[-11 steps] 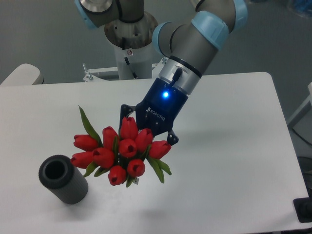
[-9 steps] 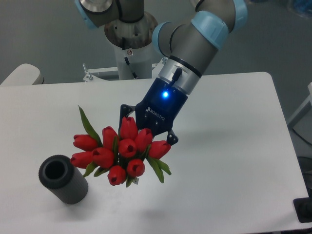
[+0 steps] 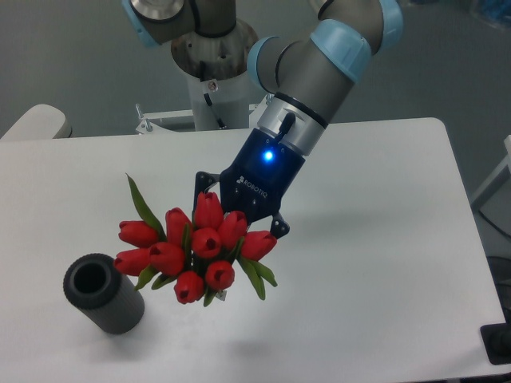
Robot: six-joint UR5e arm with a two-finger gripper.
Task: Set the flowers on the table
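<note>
Jaws of my gripper [image 3: 233, 209] were clamped on the flowers [image 3: 194, 246] (stems hidden behind the red heads). They hung above the table [image 3: 375, 239], with the dark ribbed vase [image 3: 104, 293] standing near them on the left.

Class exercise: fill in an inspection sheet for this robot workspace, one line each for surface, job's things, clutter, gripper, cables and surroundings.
Surface: white table, matte, rounded corners.
Job's things: flowers, red tulips with green leaves, held above the table, blooms towards the camera.
Clutter: dark ribbed vase standing at front left, apart from the flowers.
Gripper: gripper behind the blooms, fingertips hidden; stems apparently clamped.
Cables: dark cables by the robot base and at the right edge.
Surroundings: grey floor, robot base behind the table.
</note>
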